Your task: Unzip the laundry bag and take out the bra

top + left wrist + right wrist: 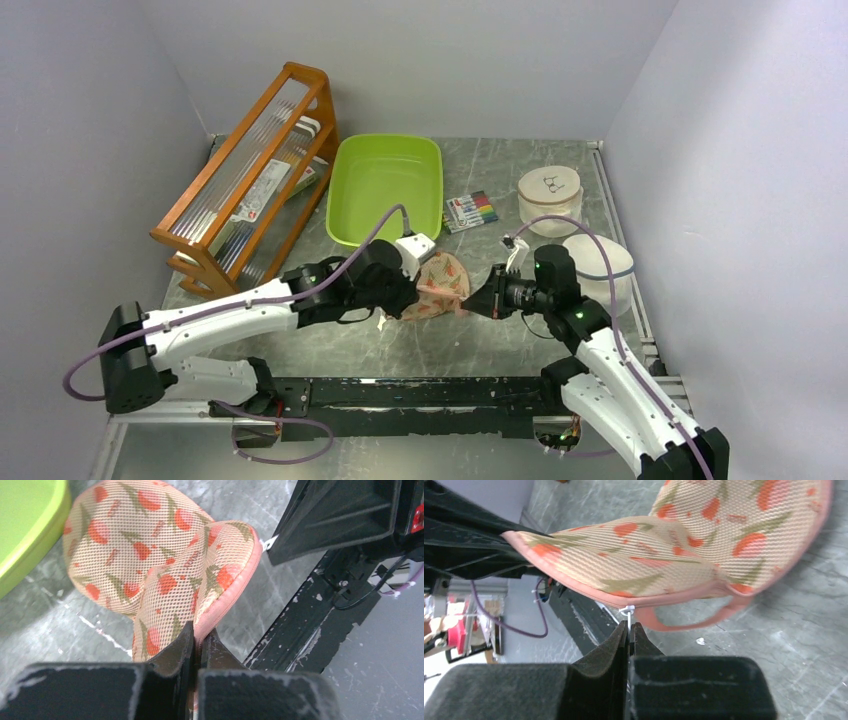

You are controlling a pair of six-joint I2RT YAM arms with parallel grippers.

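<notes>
One laundry bag [440, 283], two tubs [549, 192] [598, 268], one tray [385, 190], one rack [250, 180], one marker pack [471, 211].

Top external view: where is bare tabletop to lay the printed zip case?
Bare grey tabletop between the peach printed zip case and the black front rail. Crowded behind: green plastic tray, marker pack, round white tubs, orange wooden rack.

The laundry bag [441, 283] sits between the left gripper [196, 642] and the right gripper [629, 632], touching both. A basin [385, 190] lies just behind the left gripper, and a rack [250, 170] stands behind it, further left. The pens [470, 210] lie behind the right gripper. One round tub [549, 195] is behind it to the right, and the other tub [600, 262] sits just right of it.
</notes>
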